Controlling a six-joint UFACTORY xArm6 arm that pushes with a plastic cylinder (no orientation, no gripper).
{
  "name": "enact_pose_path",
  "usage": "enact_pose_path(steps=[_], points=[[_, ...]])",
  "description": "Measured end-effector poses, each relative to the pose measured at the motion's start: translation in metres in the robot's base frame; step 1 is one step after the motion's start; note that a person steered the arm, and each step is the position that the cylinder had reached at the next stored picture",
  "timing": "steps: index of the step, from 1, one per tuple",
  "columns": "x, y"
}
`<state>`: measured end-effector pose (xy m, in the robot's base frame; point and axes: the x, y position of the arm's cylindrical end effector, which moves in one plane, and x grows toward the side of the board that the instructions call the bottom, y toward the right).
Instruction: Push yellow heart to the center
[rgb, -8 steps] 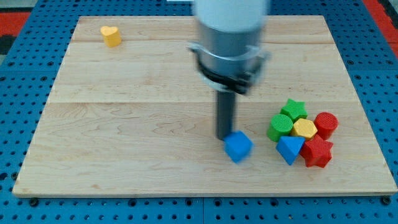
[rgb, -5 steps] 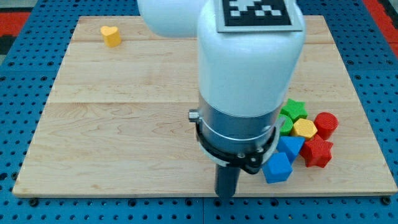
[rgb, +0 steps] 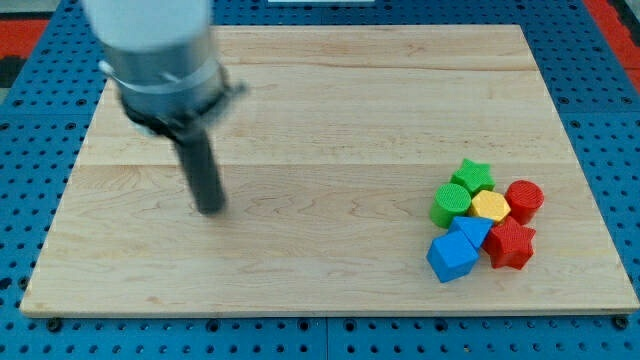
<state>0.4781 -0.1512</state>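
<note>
Robotics lab bench, pale wooden board (rgb: 330, 110) on blue perforated mounting plate (rgb: 30, 160), small coloured test blocks, red matting at corners

Yellow heart: not visible in the camera view, so shape, pose and position can't be read. The arm body (rgb: 150, 40) blocks out the table's (rgb: 350, 120) corner at the view's top left, and anything under it is hidden. The only yellow visible is a yellow hexagon block (rgb: 490, 206) packed into the cluster at the view's right, and that isn't a heart. No yellow around my tip (rgb: 210, 208), left of centre.
</note>
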Motion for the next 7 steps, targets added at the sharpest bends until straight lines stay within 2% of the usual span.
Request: enact_pose_path(steps=[1, 2, 3, 4, 5, 6, 7], points=[[-0.03, -0.05], [-0.03, -0.05], [-0.06, -0.135], [-0.098, -0.153], [-0.176, -0.153], [-0.235, -0.142], [-0.22, -0.044]])
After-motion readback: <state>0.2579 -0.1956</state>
